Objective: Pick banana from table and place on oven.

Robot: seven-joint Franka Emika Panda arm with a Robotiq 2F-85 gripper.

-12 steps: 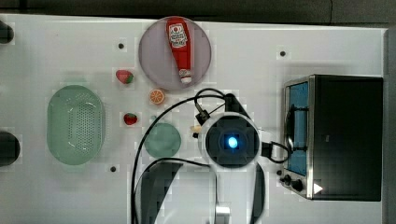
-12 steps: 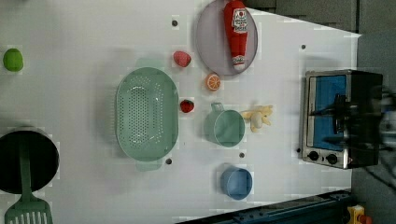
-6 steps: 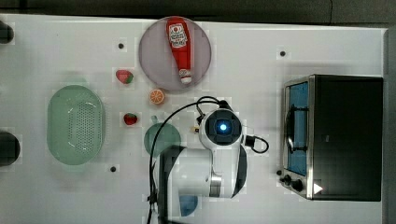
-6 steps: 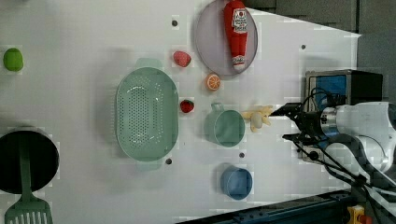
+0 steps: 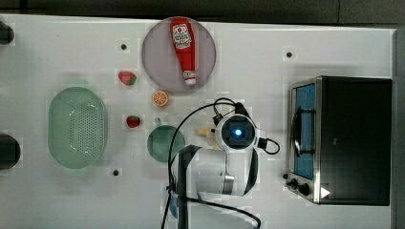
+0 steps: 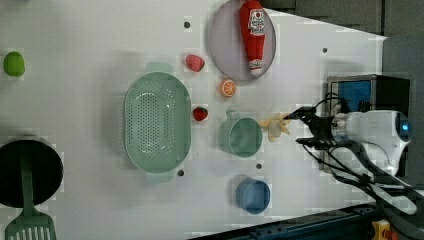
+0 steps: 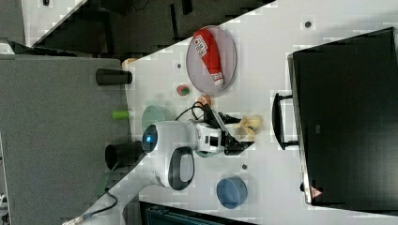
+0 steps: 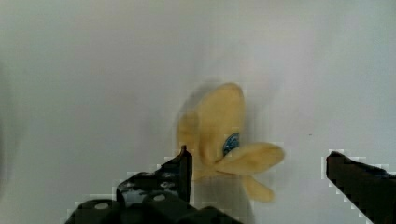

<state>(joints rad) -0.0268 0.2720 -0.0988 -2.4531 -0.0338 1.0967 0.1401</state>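
Observation:
The pale yellow banana (image 8: 219, 135) lies on the white table (image 5: 286, 95), between the green mug and the oven (image 5: 353, 138). My gripper (image 8: 258, 156) is open, its two black fingers standing either side of the banana's lobes without touching them. In the left view the gripper (image 6: 301, 126) reaches from the left view's right toward the banana (image 6: 276, 127). In the right view the banana (image 7: 248, 125) sits just past the gripper (image 7: 237, 132). From the top, the arm's wrist (image 5: 237, 132) covers most of the banana (image 5: 205, 131). The oven's door is closed.
A green mug (image 5: 165, 143) stands close beside the banana. An orange slice (image 5: 160, 98), two strawberries, a plate (image 5: 155, 67) with a ketchup bottle (image 5: 184, 47) and a green colander (image 5: 77, 128) lie further off. A blue cup (image 6: 253, 196) sits near the table's edge.
The arm has come down toward the table and now sits over the banana. The gripper has stayed open.

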